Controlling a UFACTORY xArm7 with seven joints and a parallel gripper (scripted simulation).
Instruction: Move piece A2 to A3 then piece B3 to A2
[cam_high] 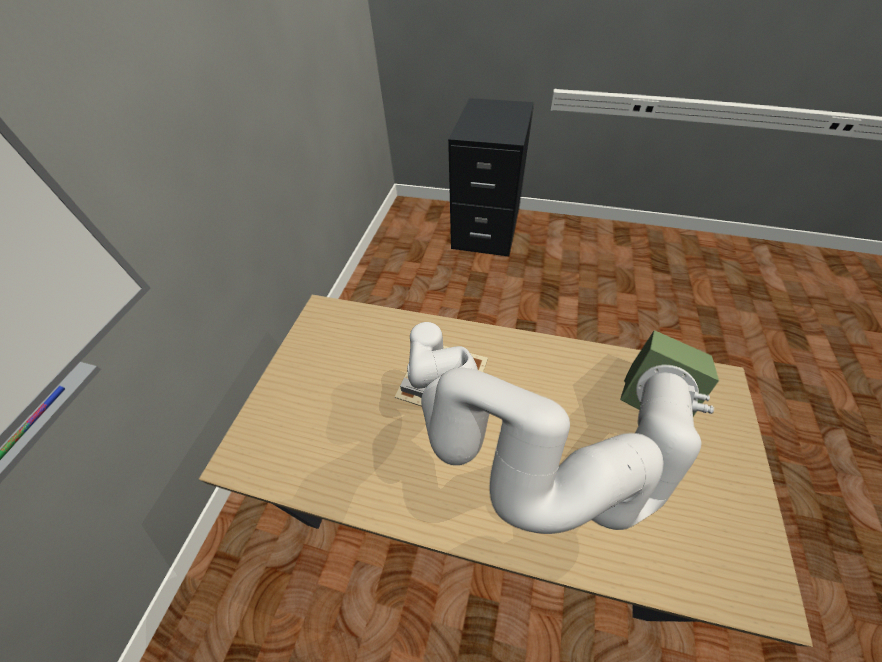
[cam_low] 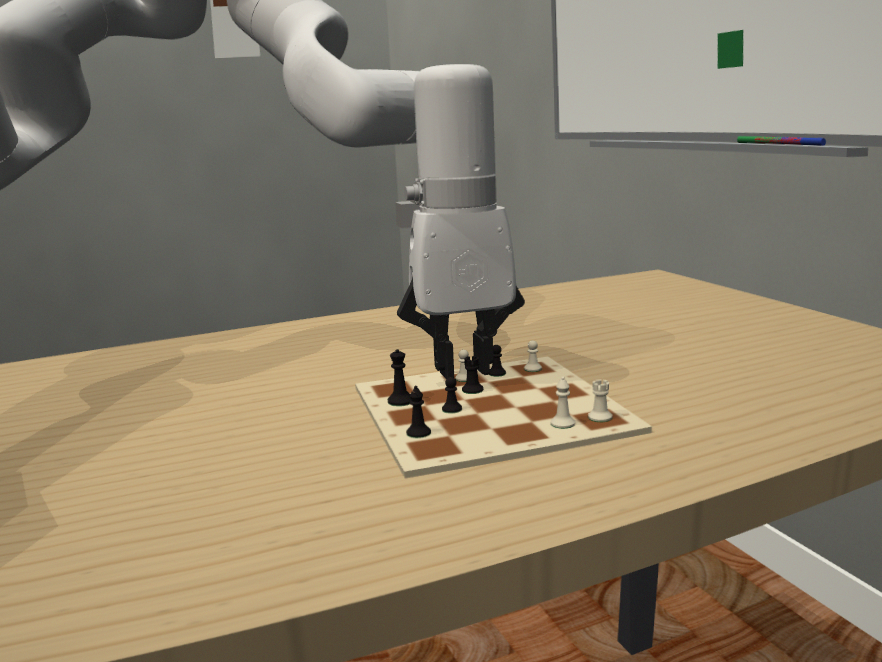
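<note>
A small chessboard (cam_low: 470,454) (cam_high: 403,396) lies on the wooden table (cam_low: 213,463) (cam_high: 712,498). My gripper (cam_low: 464,370) stands low over the board's far side, its fingers parted. A white pawn (cam_low: 463,355) stands upright between the fingers, and neither finger visibly touches it. A black rook (cam_low: 472,379) stands just in front of it, and a black pawn (cam_low: 496,361) stands to its right. I cannot read the square names on the board's edge. In the top view the arm hides the gripper and nearly all of the board.
Other pieces stand upright: a tall black piece (cam_low: 398,377), a black bishop (cam_low: 417,413), a black pawn (cam_low: 450,395), a white pawn (cam_low: 532,356), a tall white piece (cam_low: 562,404) and a white rook (cam_low: 600,400). A black cabinet (cam_high: 490,178) stands by the far wall.
</note>
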